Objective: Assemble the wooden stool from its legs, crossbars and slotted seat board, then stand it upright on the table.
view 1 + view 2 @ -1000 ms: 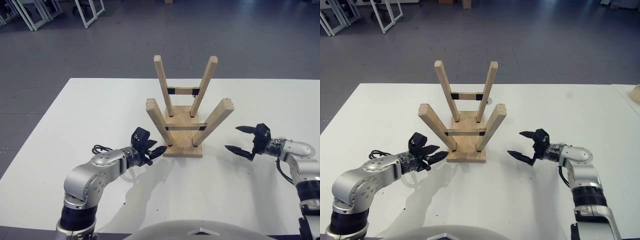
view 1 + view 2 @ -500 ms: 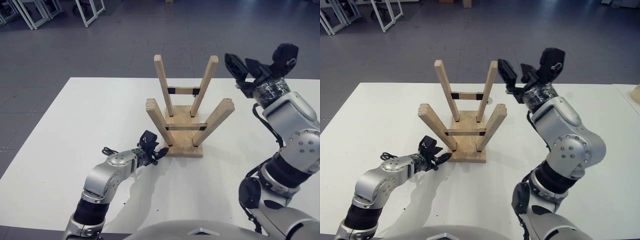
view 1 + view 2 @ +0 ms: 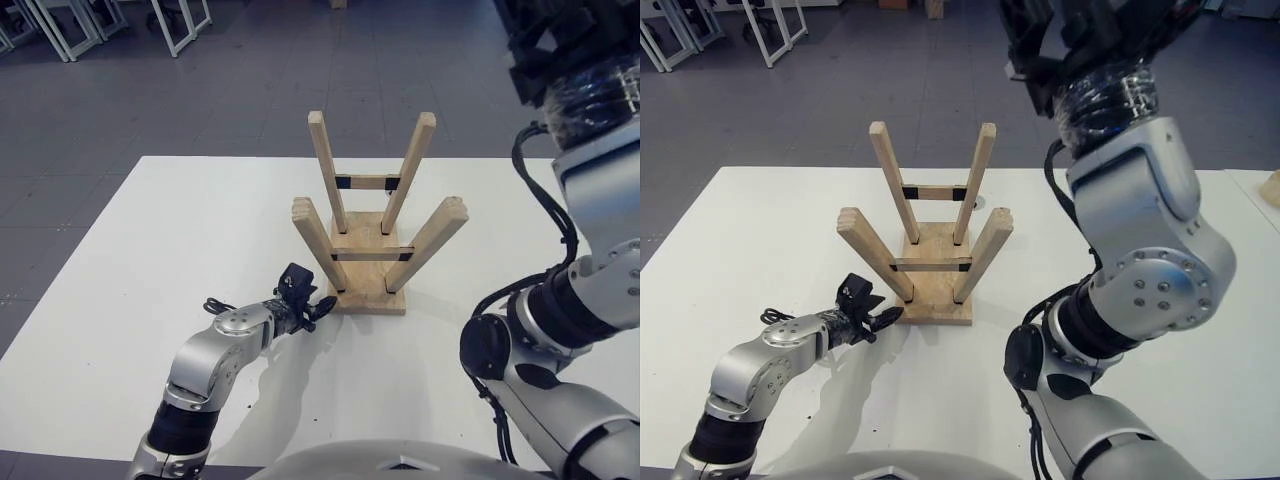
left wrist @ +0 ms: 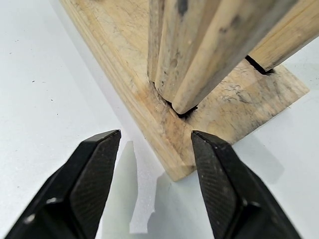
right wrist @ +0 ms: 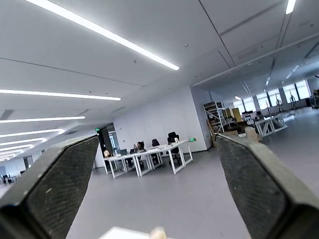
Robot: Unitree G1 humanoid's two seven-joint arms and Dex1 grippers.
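Stool (image 3: 368,235) inverted on bench (image 3: 150,250). Left pincer (image 4: 155,133) open at seat board (image 4: 114,55) corner; right pincer (image 5: 157,186) open, high above stool. Straddle board edge squarely before flipping.

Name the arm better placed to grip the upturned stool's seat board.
Left. The left gripper sits open at the seat board's near corner on the table, while the right gripper is held high, open, pointing away into the room.
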